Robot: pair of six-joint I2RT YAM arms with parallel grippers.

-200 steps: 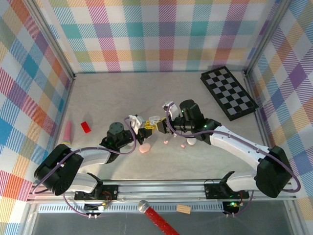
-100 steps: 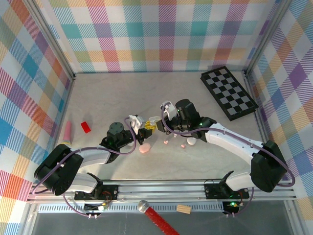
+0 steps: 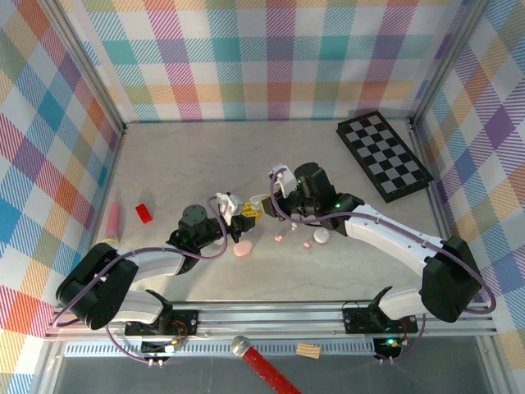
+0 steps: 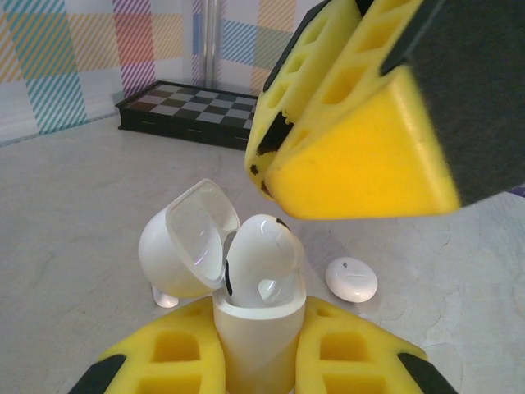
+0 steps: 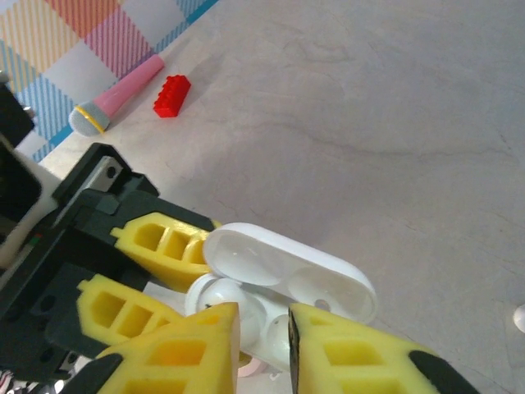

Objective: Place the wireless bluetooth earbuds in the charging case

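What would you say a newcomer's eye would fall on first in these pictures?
The white charging case, lid open with an earbud poking out of it, is gripped by the left gripper at mid-table. The right gripper hovers just above it, and a checkerboard lies at the far right.

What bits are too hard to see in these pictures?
- Right wrist view: the right gripper covers the sockets of the open white case, hiding how many are filled.
- Left wrist view: the seated earbud blocks whatever sits behind it; the bottom edge cuts off the case's base.
- Top view: the pink earbuds are too small to show stems.
- Right wrist view: a white thing is cut by the right edge.
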